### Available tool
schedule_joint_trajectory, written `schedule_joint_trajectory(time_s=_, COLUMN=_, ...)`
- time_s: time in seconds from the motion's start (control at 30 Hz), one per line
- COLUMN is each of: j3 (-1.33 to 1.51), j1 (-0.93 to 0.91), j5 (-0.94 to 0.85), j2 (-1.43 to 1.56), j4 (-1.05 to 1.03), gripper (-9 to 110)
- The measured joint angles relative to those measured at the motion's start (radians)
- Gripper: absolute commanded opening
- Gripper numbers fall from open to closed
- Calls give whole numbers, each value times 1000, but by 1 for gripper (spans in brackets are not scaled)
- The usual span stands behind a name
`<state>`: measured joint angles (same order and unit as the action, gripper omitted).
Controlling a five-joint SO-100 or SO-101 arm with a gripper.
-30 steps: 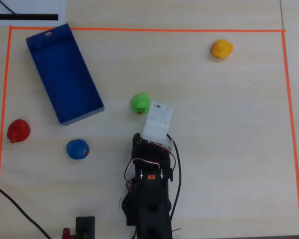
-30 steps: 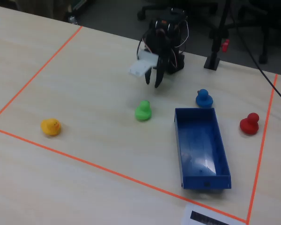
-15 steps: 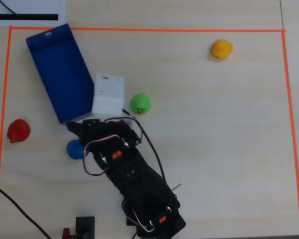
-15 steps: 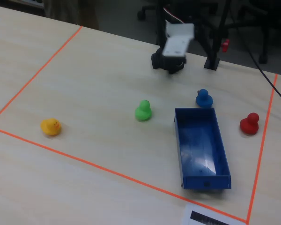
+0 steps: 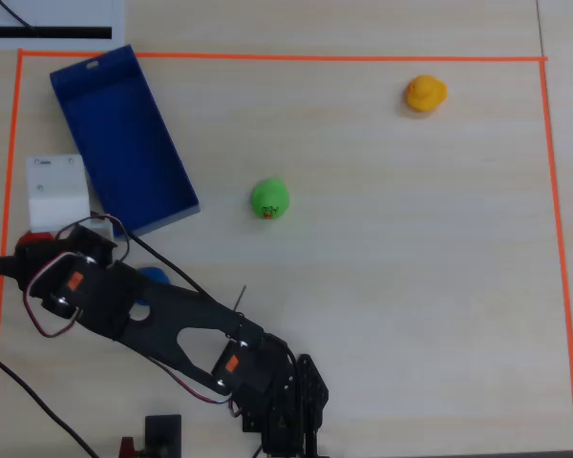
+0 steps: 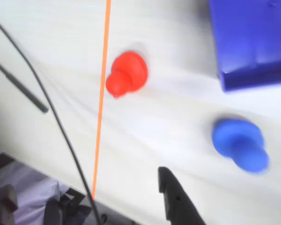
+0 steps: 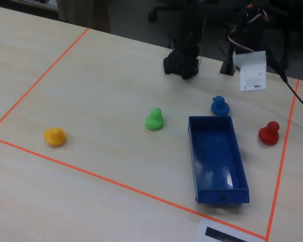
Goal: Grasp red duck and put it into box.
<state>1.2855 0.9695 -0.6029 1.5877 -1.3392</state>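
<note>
The red duck (image 6: 126, 76) sits on the table next to the orange tape line; it also shows in the fixed view (image 7: 269, 133), and only its edge shows under the arm in the overhead view (image 5: 35, 239). The blue box (image 5: 122, 138) lies open, close by, also in the wrist view (image 6: 253, 40) and the fixed view (image 7: 217, 159). My gripper (image 6: 91, 201) hangs above the table short of the red duck, with its jaws wide apart and nothing between them. In the overhead view it (image 5: 17, 261) is at the left edge.
A blue duck (image 6: 239, 144) sits by the end of the box nearest me, half hidden by the arm in the overhead view (image 5: 154, 277). A green duck (image 5: 269, 198) is mid-table and a yellow duck (image 5: 425, 93) is at the far right. Orange tape (image 5: 267, 57) frames the area.
</note>
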Motion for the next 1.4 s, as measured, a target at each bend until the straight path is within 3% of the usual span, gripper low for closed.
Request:
schedule_joint_trajectory(time_s=0.47, j3=-54, j1=37, j5=-21, j2=-347, j4=187, gripper=40)
schedule_joint_trajectory(time_s=1.4, j3=-230, j1=55, j5=57, j2=-578, j4=281, gripper=37)
